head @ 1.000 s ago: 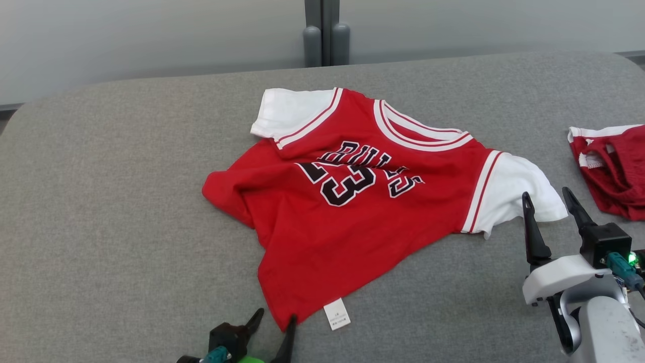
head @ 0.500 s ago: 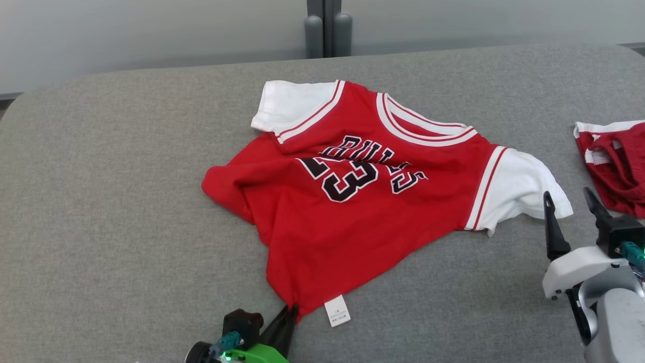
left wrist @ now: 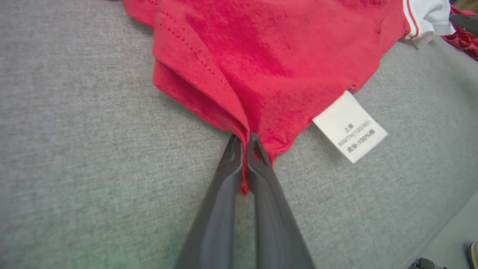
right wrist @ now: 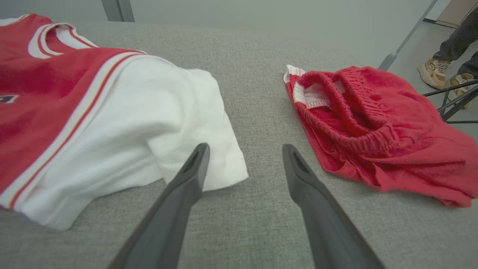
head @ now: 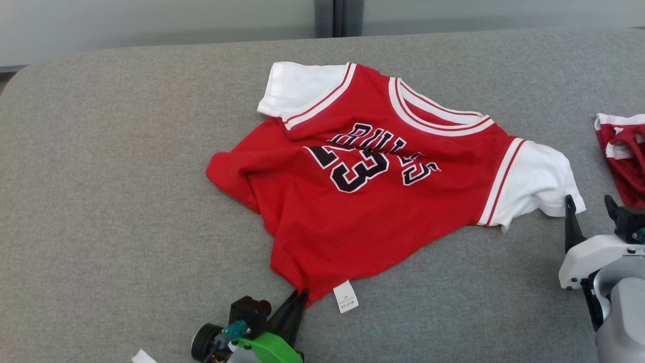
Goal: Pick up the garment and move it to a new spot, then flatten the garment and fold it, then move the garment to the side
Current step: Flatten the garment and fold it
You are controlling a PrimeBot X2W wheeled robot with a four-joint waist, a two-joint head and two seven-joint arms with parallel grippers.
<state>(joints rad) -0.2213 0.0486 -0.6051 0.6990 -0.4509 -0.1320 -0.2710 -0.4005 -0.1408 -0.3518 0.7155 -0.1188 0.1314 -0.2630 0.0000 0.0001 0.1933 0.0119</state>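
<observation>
The garment (head: 363, 201) is a red jersey with white sleeves and black lettering, lying rumpled on the grey table (head: 101, 201). My left gripper (head: 301, 295) is shut on the garment's near hem corner, and the left wrist view shows red cloth (left wrist: 261, 74) pinched between its fingertips (left wrist: 233, 149), beside a white care label (left wrist: 349, 127). My right gripper (head: 589, 206) is open at the right, just off the white sleeve (right wrist: 160, 123). Its left fingertip (right wrist: 199, 153) lies over the sleeve's edge.
Red shorts (right wrist: 373, 130) lie bunched at the table's right side, close to my right gripper. A person's feet (right wrist: 440, 71) stand beyond the table's right edge. A white scrap (head: 143, 357) sits at the near edge by my left arm.
My left gripper has shut on the garment's near hem corner. The head camera has shifted, so the whole scene sits differently in view.
</observation>
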